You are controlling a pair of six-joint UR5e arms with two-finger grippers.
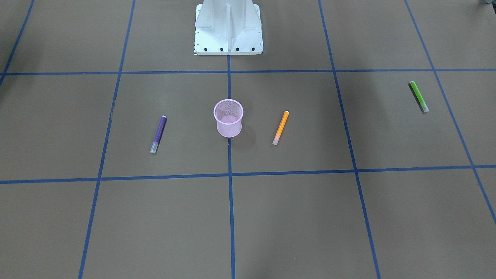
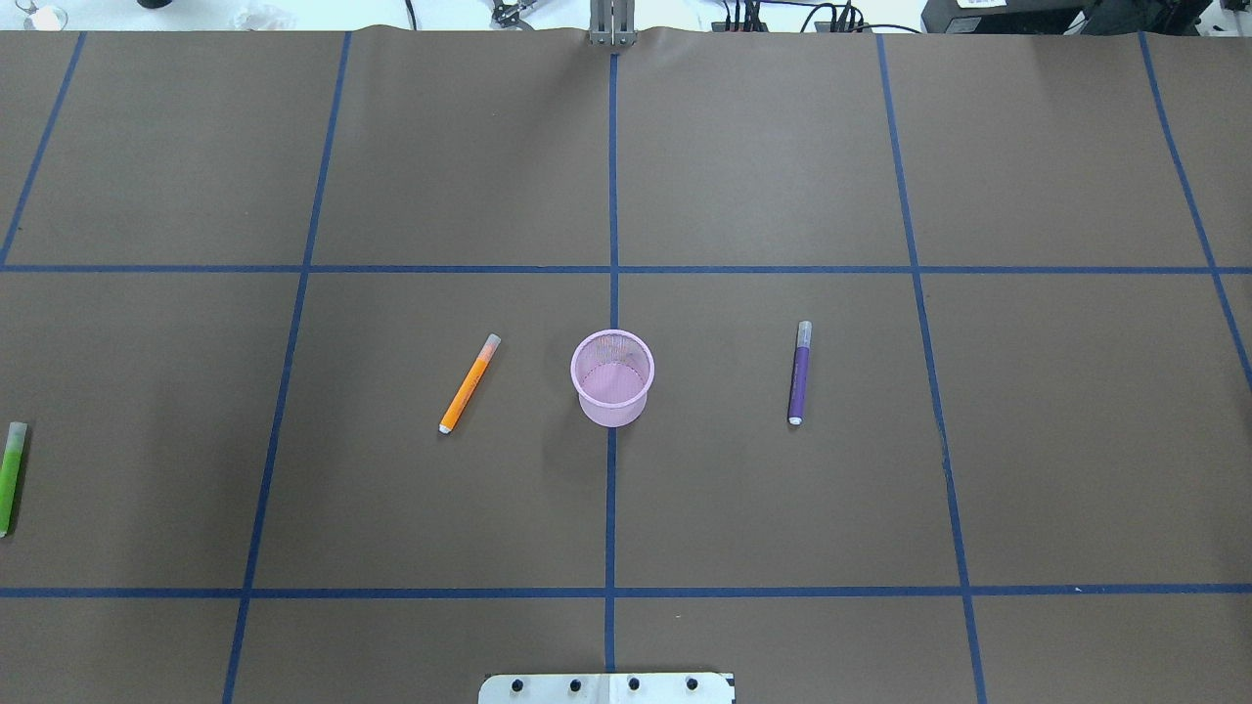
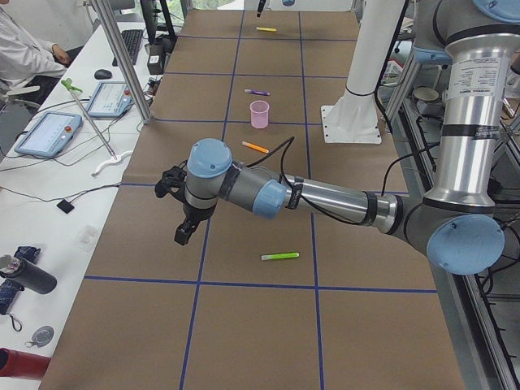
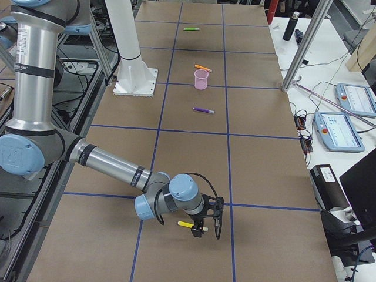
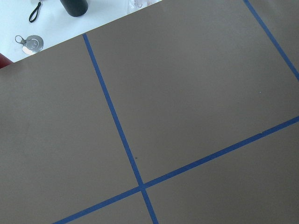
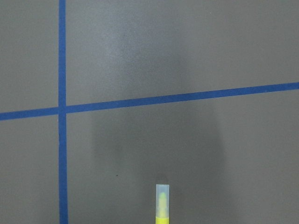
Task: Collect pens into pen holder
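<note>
Empty-looking pen holder [image 2: 614, 409] stands upright mid-tabletop [image 2: 880, 489], with orange pen [image 2: 469, 384] and purple pen [image 2: 799, 373] flat either side and green pen [image 2: 11, 479] far out toward the left end. Next move hinges on the right end effector [image 4: 207, 230], which hangs just beside the yellow pen [image 4: 187, 224]; the right wrist view has its capped tip bottom-centre, long axis straight up-frame, while the left end effector [image 3: 182, 234] is near green but apart. Both show only in side views, both wide open and holding nothing; overhead and front miss them and yellow.
</note>
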